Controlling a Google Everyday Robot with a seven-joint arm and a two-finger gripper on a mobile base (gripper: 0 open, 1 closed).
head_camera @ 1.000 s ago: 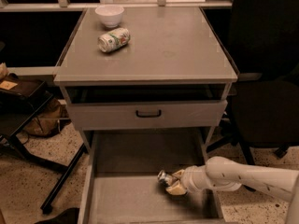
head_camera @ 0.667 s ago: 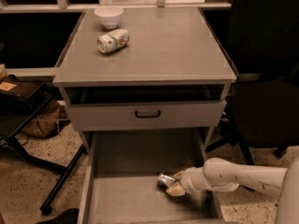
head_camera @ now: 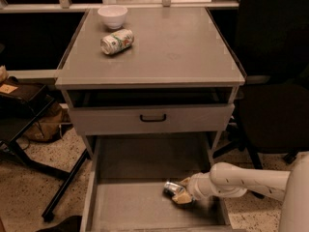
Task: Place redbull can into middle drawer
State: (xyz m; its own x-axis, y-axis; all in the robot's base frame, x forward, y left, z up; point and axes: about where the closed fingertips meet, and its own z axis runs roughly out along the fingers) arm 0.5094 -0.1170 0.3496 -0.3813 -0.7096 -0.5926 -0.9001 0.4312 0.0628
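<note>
Redbull can (head_camera: 171,187) — the small, slim, shiny blue-and-silver metal one — lies down at the floor of the wide grey middle drawer (head_camera: 130,207), toward its right side, touching my tan-tipped gripper (head_camera: 183,196). Whether that gripper is clamped on the can or open, I cannot tell. To do this well, I judge the can should rest fully on the floor before release — then I withdraw gently, clear of the drawer's right wall, so nothing rolls.

Shiny redbull can (head_camera: 171,187) lies, perhaps tilted, in middle drawer (head_camera: 128,208) by gripper (head_camera: 183,191).
</note>
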